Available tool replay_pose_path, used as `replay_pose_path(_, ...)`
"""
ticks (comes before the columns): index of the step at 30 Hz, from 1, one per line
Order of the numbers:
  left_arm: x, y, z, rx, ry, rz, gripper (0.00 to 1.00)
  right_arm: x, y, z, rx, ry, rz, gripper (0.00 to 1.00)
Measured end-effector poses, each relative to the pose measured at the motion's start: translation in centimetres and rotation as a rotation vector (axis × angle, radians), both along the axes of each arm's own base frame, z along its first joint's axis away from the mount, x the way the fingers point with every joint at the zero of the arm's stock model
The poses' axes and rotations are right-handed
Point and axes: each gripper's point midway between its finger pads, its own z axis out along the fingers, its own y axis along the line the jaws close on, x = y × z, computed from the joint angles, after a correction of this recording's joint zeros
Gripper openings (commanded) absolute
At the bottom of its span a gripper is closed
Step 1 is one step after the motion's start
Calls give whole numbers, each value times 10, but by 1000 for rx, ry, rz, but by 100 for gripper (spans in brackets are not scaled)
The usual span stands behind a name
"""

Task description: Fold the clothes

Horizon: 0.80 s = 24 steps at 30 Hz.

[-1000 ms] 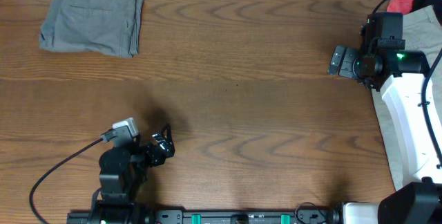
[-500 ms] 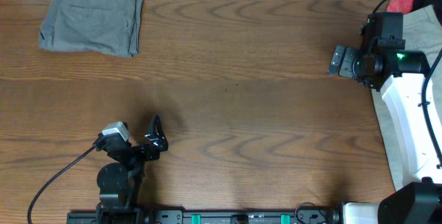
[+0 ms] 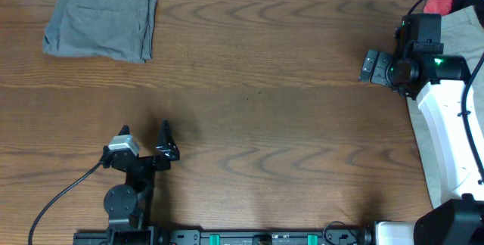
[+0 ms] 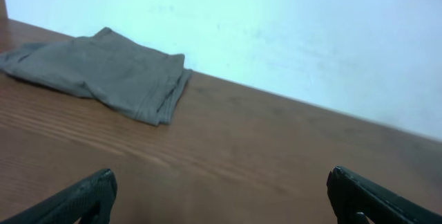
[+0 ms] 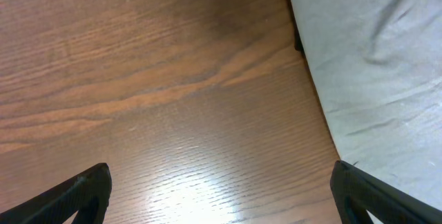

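Folded grey shorts (image 3: 100, 18) lie at the table's far left corner; they also show in the left wrist view (image 4: 103, 72), far ahead of the fingers. Light beige shorts (image 3: 463, 37) lie at the right edge, partly under my right arm; the right wrist view shows them (image 5: 373, 65) off the table's right side. My left gripper (image 3: 145, 145) is open and empty near the front left, well apart from the grey shorts. My right gripper (image 3: 370, 66) is open and empty above bare wood, just left of the beige shorts.
A red object (image 3: 439, 4) sits at the far right corner behind the right arm. A black cable (image 3: 64, 188) trails from the left arm toward the front edge. A pale wall (image 4: 276, 30) stands behind the table's far edge.
My left arm has drawn back and turned, its gripper tilting up from facing partly down to facing the far edge. The right arm and both pairs of shorts have not moved.
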Motion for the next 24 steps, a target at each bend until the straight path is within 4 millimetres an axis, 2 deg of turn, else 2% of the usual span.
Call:
replay_pose_path(4, -1, 0, -10, 45, 39, -4, 98, 0, 0, 0, 0, 0, 0, 99)
replay_pose_path(12, -1, 15, -10, 71, 42, 51, 98, 0, 0, 0, 0, 0, 0, 99)
replay_pose_path(24, -1, 15, -10, 74, 42, 52, 98, 0, 0, 0, 0, 0, 0, 99)
